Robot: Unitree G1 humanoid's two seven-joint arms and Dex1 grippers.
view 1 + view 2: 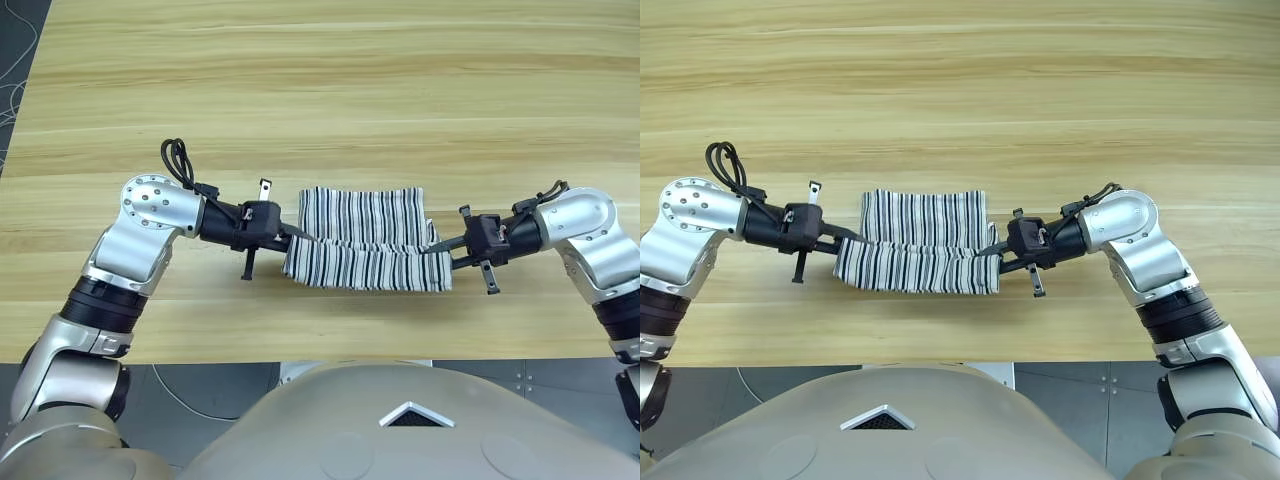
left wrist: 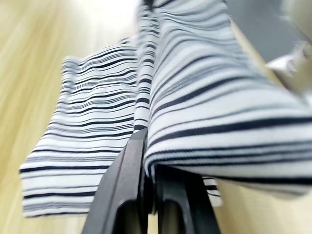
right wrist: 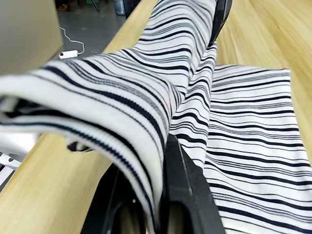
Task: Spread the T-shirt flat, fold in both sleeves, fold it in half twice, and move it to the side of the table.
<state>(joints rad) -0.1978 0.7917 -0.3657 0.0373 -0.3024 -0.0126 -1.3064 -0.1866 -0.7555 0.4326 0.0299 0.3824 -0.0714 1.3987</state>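
Head views: a folded striped T-shirt (image 1: pixel 362 212) lies near the front edge of a wooden counter (image 1: pixel 300 80), its near fold raised between both arms. Left wrist view: the left jaws are clamped on the T-shirt's near left corner. Right wrist view: the right jaws pinch its near right corner.

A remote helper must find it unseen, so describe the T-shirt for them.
Look at the light wooden table; near its front edge, between the two arms, lies a folded bundle. That is the T-shirt, pinched at either end by the left gripper and right gripper. White cloth with thin dark stripes sets it apart from the black grippers and plain wood.
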